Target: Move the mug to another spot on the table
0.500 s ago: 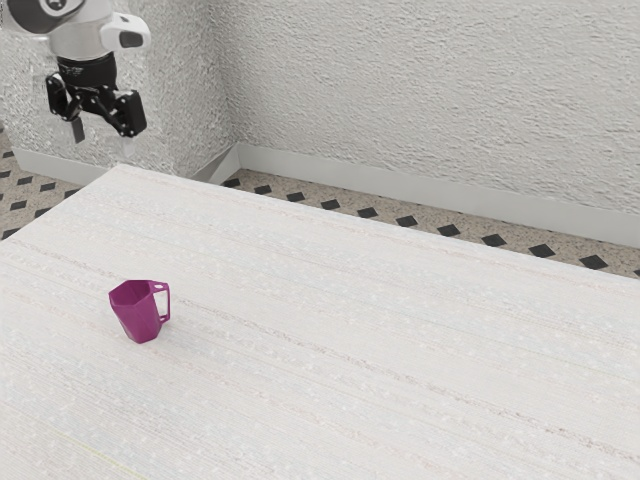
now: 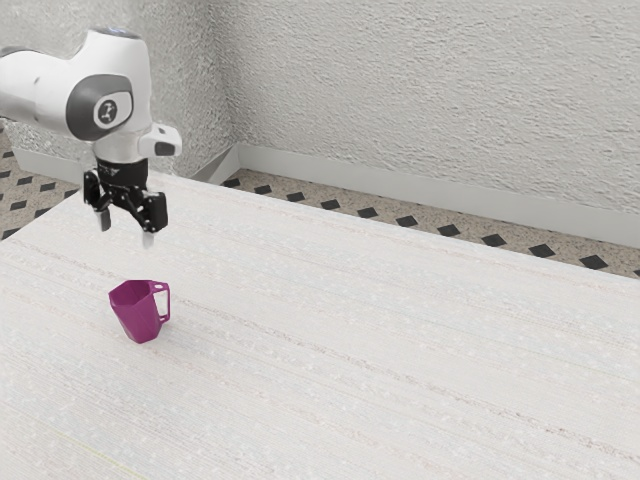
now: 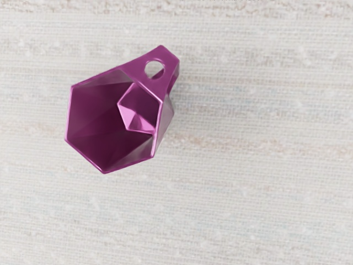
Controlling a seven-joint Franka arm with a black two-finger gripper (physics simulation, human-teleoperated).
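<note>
A magenta faceted mug (image 2: 140, 309) stands upright on the pale wooden table (image 2: 380, 340), toward the exterior view's left, its handle facing that view's right. My black gripper (image 2: 125, 227) hangs open in the air above the mug, a short way from its rim, with nothing between the fingers. In the wrist view I look straight down into the mug (image 3: 118, 124): its hexagonal mouth is open and its handle with a round hole (image 3: 156, 68) sticks out to one side.
The table top stretches wide toward the exterior view's right and front. Behind it stand a rough grey wall (image 2: 430, 90) and a tiled floor strip (image 2: 420, 218) beyond the far edge.
My hand has come down from high at the exterior view's upper left and shifted toward the mug; it now hangs much closer above it. The mug has not moved.
</note>
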